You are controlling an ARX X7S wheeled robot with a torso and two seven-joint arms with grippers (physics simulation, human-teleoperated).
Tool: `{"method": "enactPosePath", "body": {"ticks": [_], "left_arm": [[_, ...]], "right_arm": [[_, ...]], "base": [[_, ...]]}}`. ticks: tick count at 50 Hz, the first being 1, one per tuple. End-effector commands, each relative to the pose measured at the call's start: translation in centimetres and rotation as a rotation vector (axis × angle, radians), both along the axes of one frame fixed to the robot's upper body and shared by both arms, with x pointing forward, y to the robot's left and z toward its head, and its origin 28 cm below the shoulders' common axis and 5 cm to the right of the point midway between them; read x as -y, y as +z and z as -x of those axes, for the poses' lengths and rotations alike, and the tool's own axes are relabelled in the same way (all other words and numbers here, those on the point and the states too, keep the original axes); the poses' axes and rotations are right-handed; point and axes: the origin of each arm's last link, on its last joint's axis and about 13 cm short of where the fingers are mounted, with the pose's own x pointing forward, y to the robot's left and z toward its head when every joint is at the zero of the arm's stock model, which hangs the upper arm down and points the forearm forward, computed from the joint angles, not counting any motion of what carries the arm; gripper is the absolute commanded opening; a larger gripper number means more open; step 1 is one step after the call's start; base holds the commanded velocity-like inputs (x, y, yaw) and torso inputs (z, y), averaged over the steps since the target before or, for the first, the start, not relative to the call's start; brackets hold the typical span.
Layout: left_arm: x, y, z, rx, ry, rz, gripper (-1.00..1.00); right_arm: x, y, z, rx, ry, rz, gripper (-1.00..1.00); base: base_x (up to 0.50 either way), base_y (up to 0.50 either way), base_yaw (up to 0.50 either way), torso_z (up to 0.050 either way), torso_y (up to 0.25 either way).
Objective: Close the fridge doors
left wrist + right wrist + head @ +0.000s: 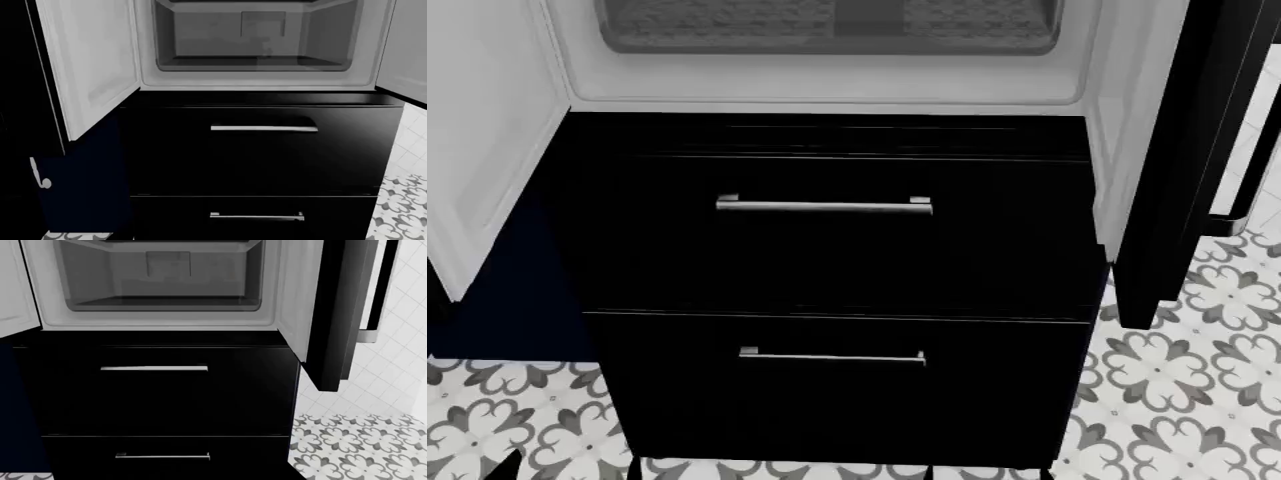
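Observation:
Both fridge doors stand open in front of me. The left door [93,65] shows its white inner lining, which also appears at the head view's left edge [481,130] and in the right wrist view [13,290]. The right door [333,315] swings out with its glossy black edge toward me [1168,150], and its white lining shows in the left wrist view [407,45]. Its long vertical bar handle [380,285] runs along the outer side [1244,150]. The open fridge compartment [260,40] lies between the doors. The tips of both grippers just show at the bottom edge of the head view.
Two black drawers sit under the compartment, the upper with a silver handle [823,206], the lower with another [831,356]. A navy cabinet with a cream handle [37,172] stands left of the fridge. Patterned floor tiles [1174,390] and a white tiled wall [400,340] lie to the right.

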Motion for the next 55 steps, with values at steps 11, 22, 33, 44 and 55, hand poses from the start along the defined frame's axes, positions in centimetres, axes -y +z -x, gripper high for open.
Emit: {"method": "enactPosePath", "body": {"ticks": [11, 22, 33, 44, 55], "left_arm": [[0.1, 0.7, 0.2, -0.026, 0.016, 0.012, 1.0], [0.3, 2.2, 0.9, 0.033, -0.013, -0.045, 1.0], [0.2, 7.0, 0.5, 0.051, -0.09, -0.042, 1.0], [0.4, 11.3, 0.4, 0.117, -0.113, -0.051, 1.0], [0.5, 8.9, 0.1, 0.138, -0.087, -0.066, 1.0]], "right_arm": [[0.0, 0.4, 0.0, 0.001, -0.007, -0.007, 1.0], [0.0, 1.9, 0.5, 0.023, 0.026, -0.021, 1.0], [0.3, 5.7, 0.7, 0.087, 0.038, -0.009, 1.0], [0.2, 9.1, 0.0, 0.129, 0.048, 0.022, 1.0], [0.1, 7.2, -0.3, 0.103, 0.061, 0.011, 1.0]], "base": [[0.0, 0.0, 0.0, 0.0, 0.0], [0.0, 0.0, 0.0, 0.03, 0.0], [0.0, 0.0, 0.0, 0.05, 0.0], [0.0, 0.0, 0.0, 0.05, 0.0], [0.0, 0.0, 0.0, 0.044, 0.0]]}}
